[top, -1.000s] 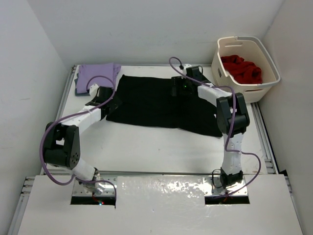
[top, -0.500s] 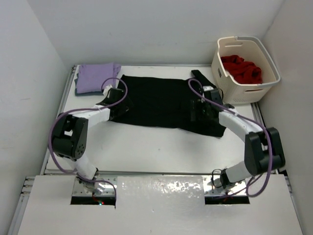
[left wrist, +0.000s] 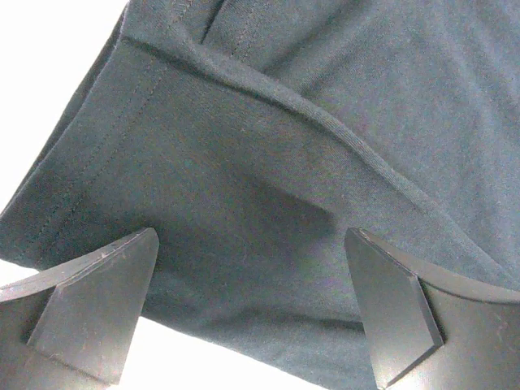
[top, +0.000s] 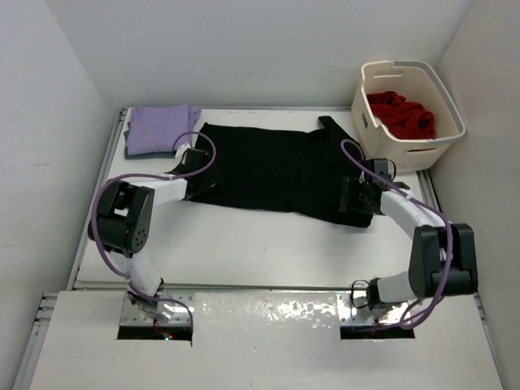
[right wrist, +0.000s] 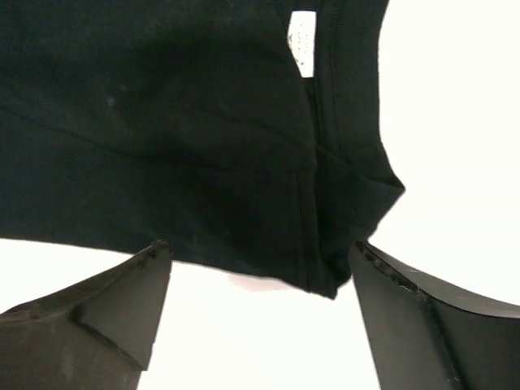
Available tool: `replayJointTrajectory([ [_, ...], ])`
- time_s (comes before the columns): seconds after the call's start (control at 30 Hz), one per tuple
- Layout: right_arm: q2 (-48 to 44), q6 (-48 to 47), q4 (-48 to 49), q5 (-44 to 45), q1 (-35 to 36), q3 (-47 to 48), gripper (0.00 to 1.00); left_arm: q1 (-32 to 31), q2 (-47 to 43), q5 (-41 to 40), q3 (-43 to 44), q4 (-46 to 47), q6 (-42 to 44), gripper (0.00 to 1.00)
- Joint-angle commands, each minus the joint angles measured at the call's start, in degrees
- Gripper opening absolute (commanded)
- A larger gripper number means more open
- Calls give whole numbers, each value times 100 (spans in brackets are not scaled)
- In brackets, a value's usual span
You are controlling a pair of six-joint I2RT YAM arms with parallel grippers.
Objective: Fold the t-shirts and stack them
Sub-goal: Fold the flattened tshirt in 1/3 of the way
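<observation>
Left claw [left wrist: 252, 244] is spread wide, fingers straddling a hemmed edge of the plain black cloth t-shirt [top: 268, 171] that's lying flat on the white worktop [top: 244, 244]. The right claw [right wrist: 260, 252] is spread too, sitting over the shirt's corner below the little white label [right wrist: 301, 42], and it isn't pinching anything as far as I can see. Just past the left claw there's a folded lavender purple t-shirt [top: 158, 126], and out beyond the right claw sits a cream plastic laundry basket [top: 414, 153] with a crumpled red t-shirt [top: 402, 114] inside.
</observation>
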Motion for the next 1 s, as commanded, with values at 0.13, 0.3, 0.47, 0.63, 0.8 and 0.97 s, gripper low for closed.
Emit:
replayJointTrajectory([
  [0.13,612,-56,386,-347,-31,324,73,33,246,62,31,13,96,100],
  [0.3,727,-82,473,49,-31,307,44,42,289,-8,40,-31,131,100],
  [0.47,657,-161,421,410,-39,439,40,42,333,0,75,-49,148,100],
  [0.63,710,-109,491,243,-74,500,53,42,351,-17,66,-84,183,100],
  [0.8,876,-3,588,-12,-206,509,32,42,404,-26,93,-110,201,100],
  [0.97,877,-90,684,181,-206,570,4,42,439,-79,119,-145,192,100],
])
